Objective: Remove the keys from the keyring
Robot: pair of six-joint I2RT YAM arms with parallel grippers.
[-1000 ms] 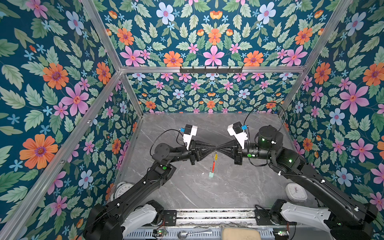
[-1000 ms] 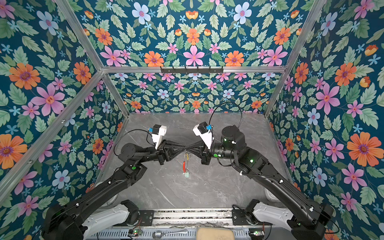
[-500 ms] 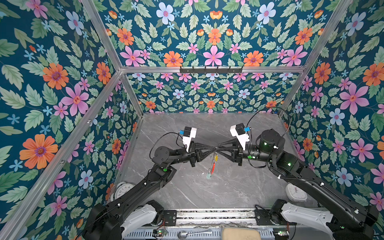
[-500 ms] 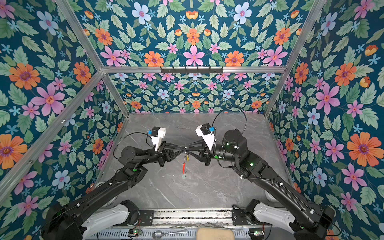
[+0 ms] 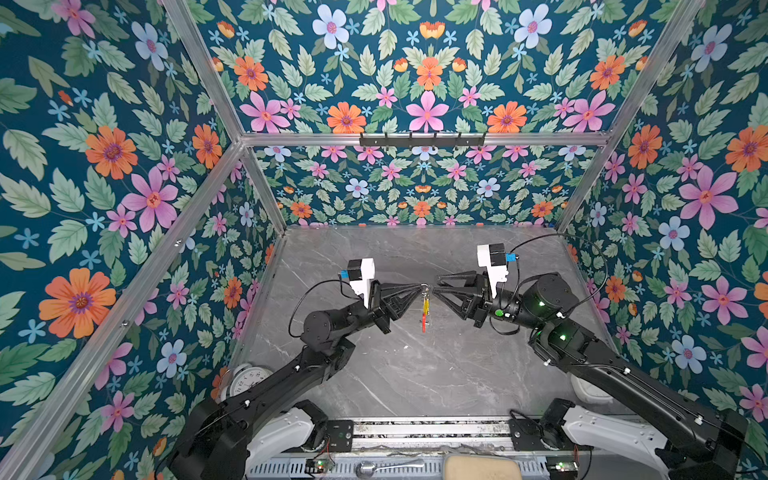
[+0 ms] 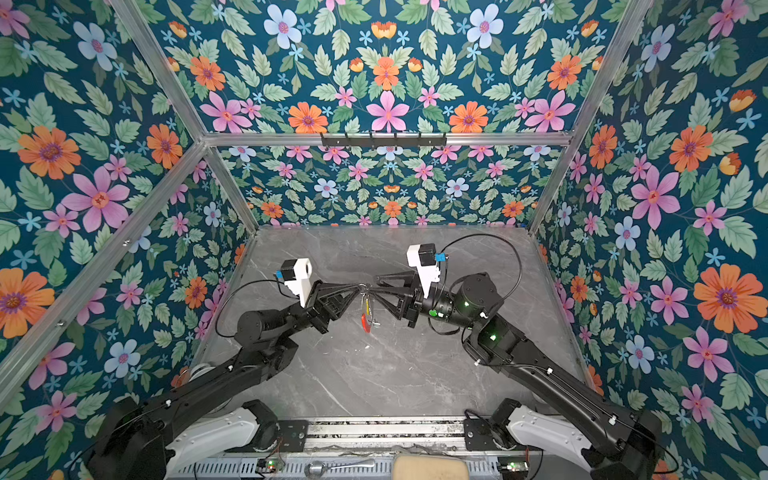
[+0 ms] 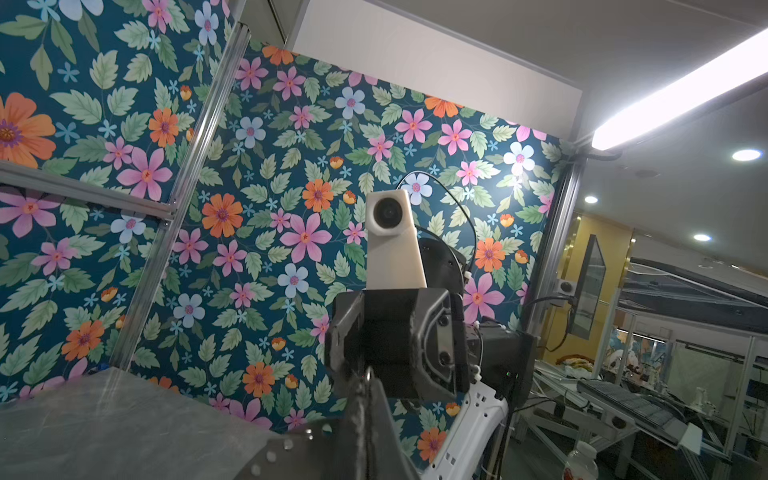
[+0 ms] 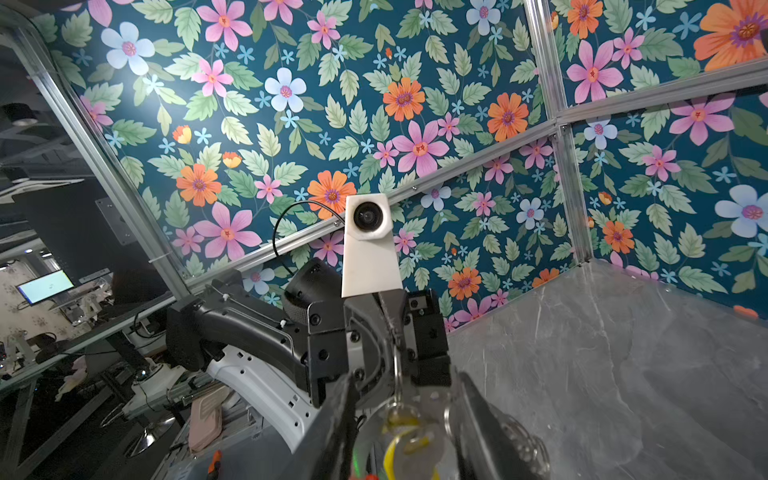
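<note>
The left fingers (image 5: 419, 286) are pressed shut on the top of the keyring (image 5: 424, 309), which hangs in the air above the middle of the counter (image 5: 415, 386); in both top views the hoop drops straight down from that pinch, well clear of the marble; its red sleeve (image 5: 423, 323) sits at the lowest part, and the key (image 5: 425, 305) with the yellow tag dangles inside the hoop, just under the fingertips.

The right fingers (image 5: 436, 290) point at the left ones from the opposite side, tips nearly meeting them; they stand partly open with a clear gap between them and grip nothing; from above they sit just beside the top of the ring, and I cannot tell whether they brush it.

In the right wrist view the ring runs down from the closed left fingers (image 8: 394, 332) into the space between the two spread right fingers; the yellow tag (image 8: 401, 442) and some split rings (image 8: 451, 415) show there, blurred.

A pale speck (image 5: 406, 347) lies on the counter below the ring, too small to tell what it is.
</note>
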